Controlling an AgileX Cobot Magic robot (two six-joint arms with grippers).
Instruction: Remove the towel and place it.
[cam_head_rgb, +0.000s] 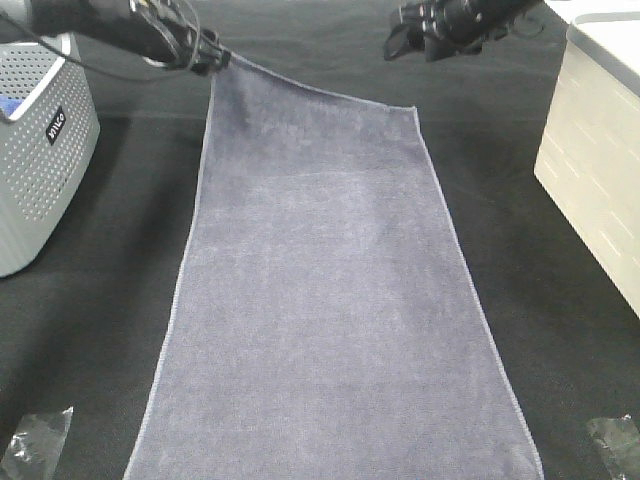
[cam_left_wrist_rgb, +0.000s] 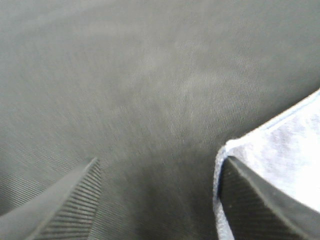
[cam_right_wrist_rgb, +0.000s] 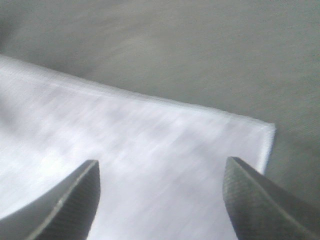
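The towel (cam_head_rgb: 330, 310) is seen spread flat on the black table, its long axis running near to far, its far-left corner draped on one finger of the spread left gripper (cam_head_rgb: 210, 55), while the right gripper (cam_head_rgb: 405, 40), fingers apart, is raised above the far-right corner.

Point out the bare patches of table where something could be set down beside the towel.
Black table cloth lies bare between the towel and the grey basket, and again between the towel and the white bin. The far edge is crowded: the left gripper is at the towel's raised corner, the right gripper hovers open.
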